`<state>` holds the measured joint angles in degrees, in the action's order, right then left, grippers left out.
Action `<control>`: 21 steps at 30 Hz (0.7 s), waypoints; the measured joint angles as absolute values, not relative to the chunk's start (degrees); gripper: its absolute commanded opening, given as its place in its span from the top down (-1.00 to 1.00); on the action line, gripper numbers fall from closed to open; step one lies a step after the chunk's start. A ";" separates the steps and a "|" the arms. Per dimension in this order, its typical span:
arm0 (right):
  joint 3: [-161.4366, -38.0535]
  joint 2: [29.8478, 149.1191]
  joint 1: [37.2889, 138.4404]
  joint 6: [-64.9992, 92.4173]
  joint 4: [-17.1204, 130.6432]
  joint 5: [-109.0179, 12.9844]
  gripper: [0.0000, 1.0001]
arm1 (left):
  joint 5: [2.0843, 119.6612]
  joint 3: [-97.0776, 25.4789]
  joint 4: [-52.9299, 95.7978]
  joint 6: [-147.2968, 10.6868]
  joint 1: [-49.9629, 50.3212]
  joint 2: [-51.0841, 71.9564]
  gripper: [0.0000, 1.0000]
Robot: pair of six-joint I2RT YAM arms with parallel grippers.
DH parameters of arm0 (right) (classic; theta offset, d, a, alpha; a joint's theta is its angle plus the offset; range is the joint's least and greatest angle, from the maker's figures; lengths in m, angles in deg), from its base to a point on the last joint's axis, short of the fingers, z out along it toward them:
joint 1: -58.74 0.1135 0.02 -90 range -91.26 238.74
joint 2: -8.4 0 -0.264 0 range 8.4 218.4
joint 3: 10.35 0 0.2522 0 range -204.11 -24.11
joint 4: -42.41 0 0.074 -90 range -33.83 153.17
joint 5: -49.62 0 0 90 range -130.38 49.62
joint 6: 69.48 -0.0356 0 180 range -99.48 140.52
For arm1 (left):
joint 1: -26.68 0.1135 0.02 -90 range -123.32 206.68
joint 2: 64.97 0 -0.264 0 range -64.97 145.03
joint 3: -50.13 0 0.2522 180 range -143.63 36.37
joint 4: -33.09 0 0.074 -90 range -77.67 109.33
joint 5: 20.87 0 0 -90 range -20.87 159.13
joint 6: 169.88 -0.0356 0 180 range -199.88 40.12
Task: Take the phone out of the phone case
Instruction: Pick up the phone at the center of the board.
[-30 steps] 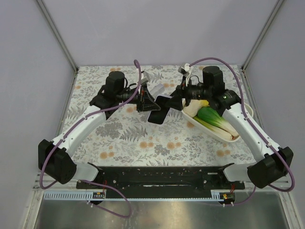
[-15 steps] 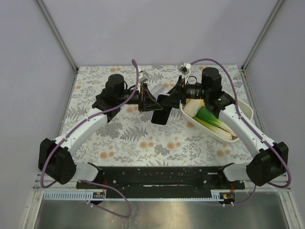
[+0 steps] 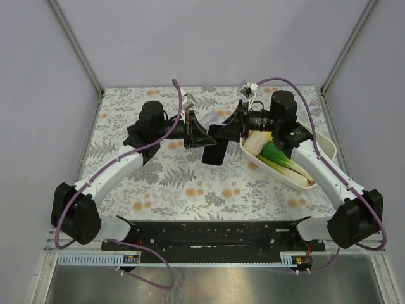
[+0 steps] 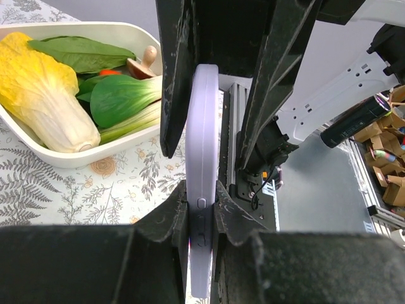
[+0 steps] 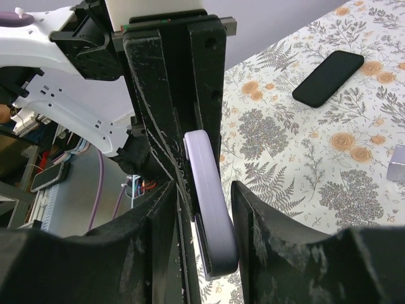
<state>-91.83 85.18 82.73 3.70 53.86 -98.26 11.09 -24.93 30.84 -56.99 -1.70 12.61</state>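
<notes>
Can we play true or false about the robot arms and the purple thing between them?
1. The left tool is squeezing the purple phone case. True.
2. A black phone lies on the flowery table. True.
3. The purple phone case lies flat on the table. False: it is held up off the table.
4. The white tray holds toy cars. False: it holds vegetables.
5. The right tool is far from the case. False: its fingers stand on either side of the case, with a gap showing.
</notes>
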 measured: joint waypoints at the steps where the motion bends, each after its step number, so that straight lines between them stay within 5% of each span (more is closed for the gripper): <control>1: -91.75 85.18 82.62 3.44 53.42 -98.42 0.11 | 11.09 -24.67 30.99 -56.86 -1.64 12.61 1.00; 13: -90.26 85.18 82.33 1.45 50.98 -98.70 0.19 | 11.07 -23.90 34.27 -54.26 -1.51 12.61 1.00; 21: -90.04 85.18 82.16 0.75 49.58 -101.11 0.85 | 10.20 -23.33 36.24 -53.12 -1.46 12.61 1.00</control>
